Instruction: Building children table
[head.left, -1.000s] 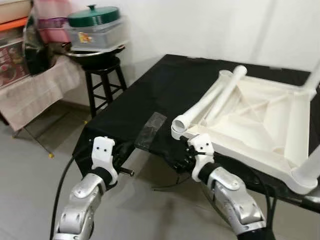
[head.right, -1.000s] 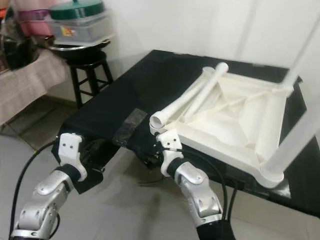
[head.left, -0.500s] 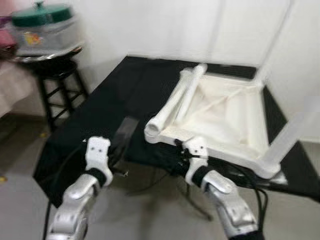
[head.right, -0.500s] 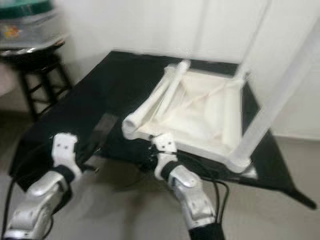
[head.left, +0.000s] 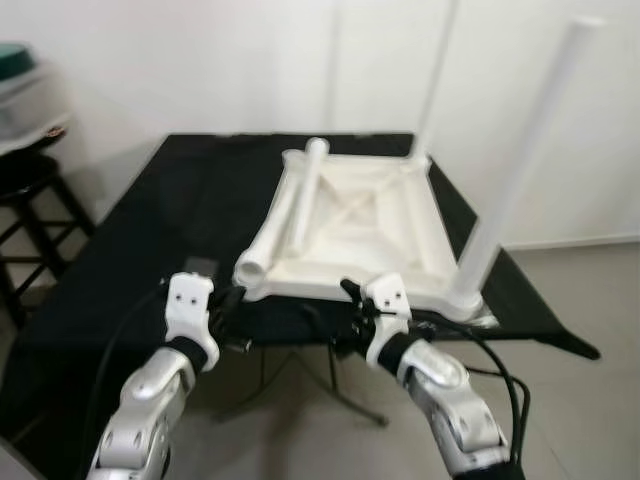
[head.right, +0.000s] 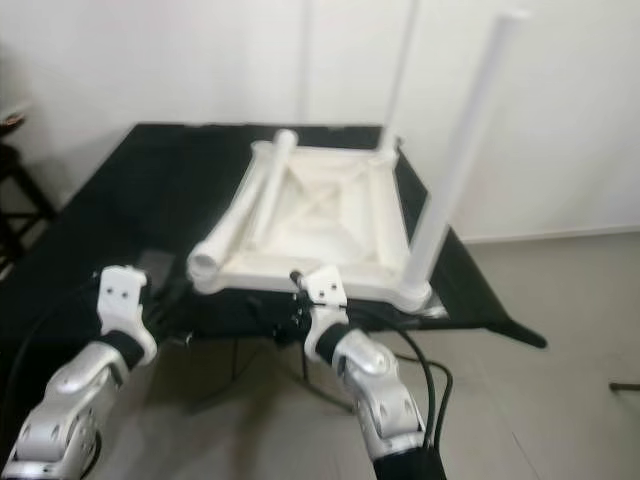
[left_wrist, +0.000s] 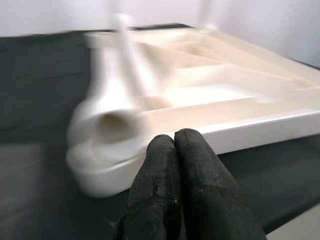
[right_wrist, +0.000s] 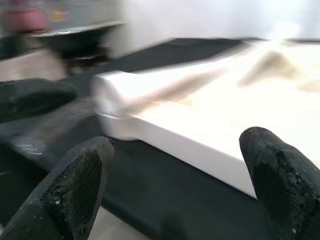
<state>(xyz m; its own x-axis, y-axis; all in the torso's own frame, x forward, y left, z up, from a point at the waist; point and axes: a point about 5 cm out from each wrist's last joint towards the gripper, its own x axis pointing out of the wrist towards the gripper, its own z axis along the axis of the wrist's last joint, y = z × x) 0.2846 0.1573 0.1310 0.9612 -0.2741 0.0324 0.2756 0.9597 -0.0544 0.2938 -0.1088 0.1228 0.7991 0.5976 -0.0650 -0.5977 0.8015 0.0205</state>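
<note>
Upside down on the black counter (head.left: 170, 215) lies the white children's table (head.left: 360, 225), two legs (head.left: 515, 160) standing up and loose legs (head.left: 285, 215) resting on it, while the left hand (left_wrist: 175, 165) hovers clenched and the right hand (right_wrist: 175, 175) spread wide near its front edge.

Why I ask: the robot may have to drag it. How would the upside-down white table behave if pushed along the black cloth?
The white table looks like moulded plastic, so probably light and stiff, sliding as one piece. Its two upright legs are unlikely to make it tip, as its broad top lies flat at the bottom. The loose legs lying inside might roll. The black cloth may bunch up.
</note>
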